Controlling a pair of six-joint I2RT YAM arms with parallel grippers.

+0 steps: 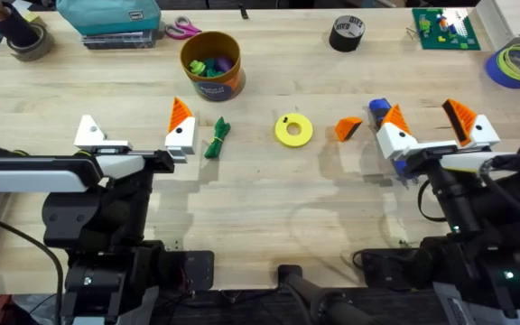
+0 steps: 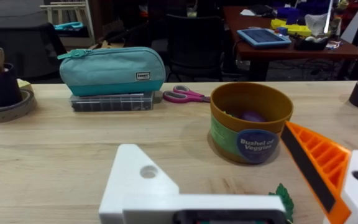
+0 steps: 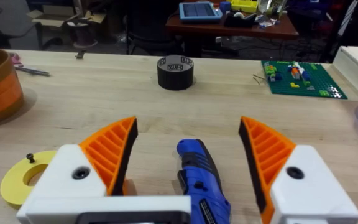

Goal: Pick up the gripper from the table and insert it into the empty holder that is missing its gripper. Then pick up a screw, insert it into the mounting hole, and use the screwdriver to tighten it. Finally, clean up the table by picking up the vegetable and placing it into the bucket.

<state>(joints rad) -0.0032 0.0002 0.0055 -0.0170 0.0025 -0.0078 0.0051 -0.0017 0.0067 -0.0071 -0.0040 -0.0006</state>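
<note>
The loose orange gripper (image 1: 348, 128) lies on the table right of a yellow disc (image 1: 293, 130) that carries a small dark screw (image 3: 30, 158). My left gripper (image 1: 134, 134) is open. Its outer white holder (image 1: 88, 132) is bare, seen close in the left wrist view (image 2: 135, 180); its inner finger has an orange pad (image 1: 181, 113). The green vegetable (image 1: 217, 138) lies just right of that finger. My right gripper (image 1: 429, 126) is open, with the blue screwdriver (image 3: 197, 180) lying on the table below its orange-padded fingers without touching them. The orange-brown bucket (image 1: 211, 65) stands behind the vegetable and holds coloured toys.
A black tape roll (image 1: 347, 33) and a green brick plate (image 1: 445, 29) sit at the back right, and a blue tape roll (image 1: 517, 65) is at the right edge. A teal pouch (image 1: 106, 16) and scissors (image 1: 181, 29) lie at the back left.
</note>
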